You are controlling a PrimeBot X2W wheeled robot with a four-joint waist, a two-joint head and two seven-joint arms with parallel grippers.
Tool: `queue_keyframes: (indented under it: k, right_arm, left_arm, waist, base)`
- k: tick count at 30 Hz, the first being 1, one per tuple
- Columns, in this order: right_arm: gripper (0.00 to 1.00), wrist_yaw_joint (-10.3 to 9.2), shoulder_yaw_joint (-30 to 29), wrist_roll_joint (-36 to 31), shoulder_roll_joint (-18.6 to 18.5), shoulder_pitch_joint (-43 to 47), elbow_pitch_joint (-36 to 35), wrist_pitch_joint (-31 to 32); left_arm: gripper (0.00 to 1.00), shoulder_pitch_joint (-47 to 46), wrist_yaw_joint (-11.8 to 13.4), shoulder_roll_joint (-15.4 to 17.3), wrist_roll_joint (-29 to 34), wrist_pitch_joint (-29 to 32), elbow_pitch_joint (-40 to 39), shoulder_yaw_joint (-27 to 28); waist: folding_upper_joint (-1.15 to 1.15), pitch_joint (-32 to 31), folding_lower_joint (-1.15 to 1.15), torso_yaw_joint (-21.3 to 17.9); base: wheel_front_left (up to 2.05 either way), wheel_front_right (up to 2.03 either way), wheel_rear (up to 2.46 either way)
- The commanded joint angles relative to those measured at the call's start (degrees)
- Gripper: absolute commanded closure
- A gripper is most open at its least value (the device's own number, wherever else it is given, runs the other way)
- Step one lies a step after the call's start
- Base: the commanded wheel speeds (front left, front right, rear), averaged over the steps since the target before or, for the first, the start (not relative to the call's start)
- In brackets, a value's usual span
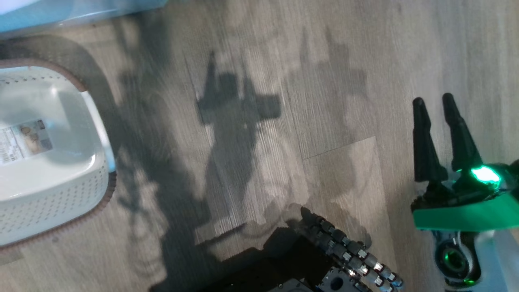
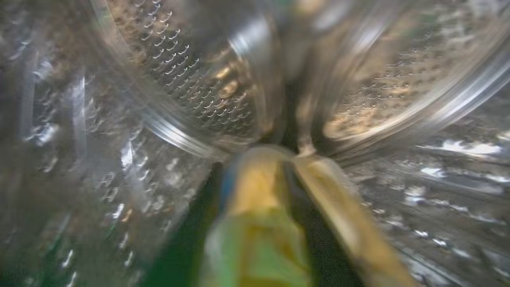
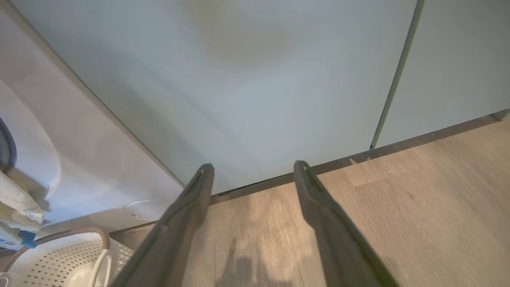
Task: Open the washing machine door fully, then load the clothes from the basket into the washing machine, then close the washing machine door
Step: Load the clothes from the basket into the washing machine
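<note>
The left wrist view is blurred and looks into the steel drum (image 2: 187, 67) of the washing machine (image 3: 99, 167). There my left gripper (image 2: 293, 153) is opening, with pale yellow and blue clothes (image 2: 255, 239) draped over one finger. More pale yellow clothes (image 3: 16, 201) hang at the machine's opening, above the basket (image 3: 71, 255). The cream basket (image 1: 52, 198) sits on the floor at the left and holds nothing but its sticker. My right gripper (image 1: 434, 100) hovers open over the floor, nothing between its fingers (image 3: 187, 215). The washing machine door is out of view.
Pale green cabinet panels (image 3: 247, 79) stand ahead of the right gripper, right of the machine. The round service cap (image 3: 139, 209) sits low on the machine's front. My dark base (image 1: 308, 263) shows at the bottom of the head view, on wood-look floor (image 1: 284, 101).
</note>
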Motion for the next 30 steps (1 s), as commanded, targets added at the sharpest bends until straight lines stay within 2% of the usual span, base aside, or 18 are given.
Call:
queue_keyframes:
  k: [1, 4, 9, 30]
  right_arm:
    - [0.0, -0.16, 0.0, -0.5, -1.0, 0.7, -1.3, -0.4]
    - [0.0, -0.16, -0.9, -1.2, -1.0, 0.7, -1.0, -0.4]
    - [0.0, -0.16, -1.9, -2.8, -1.0, 0.6, -1.0, -0.4]
    - [0.0, -0.16, -3.7, -5.2, -1.0, 1.3, -0.5, -0.4]
  left_arm:
    - [0.0, 2.1, 0.6, 1.3, -0.7, -0.3, -1.1, 0.8]
    - [0.0, 5.2, 2.1, -0.7, -2.1, -1.8, -1.9, 1.5]
    - [0.0, 10.4, 2.9, -2.6, -4.0, -2.9, -6.0, 1.9]
    - [0.0, 27.2, 9.0, -4.7, -8.9, -1.3, -18.6, 4.3]
  waist:
    - [0.0, -1.2, 0.0, 1.4]
    - [0.0, -2.2, 0.0, 2.9]
    - [0.0, -3.2, 0.0, 4.8]
    - [0.0, -6.4, 0.0, 7.0]
  base:
    - [0.0, 0.0, 0.0]
    - [0.0, 0.0, 0.0]
    - [0.0, 0.0, 0.0]
    - [0.0, 0.0, 0.0]
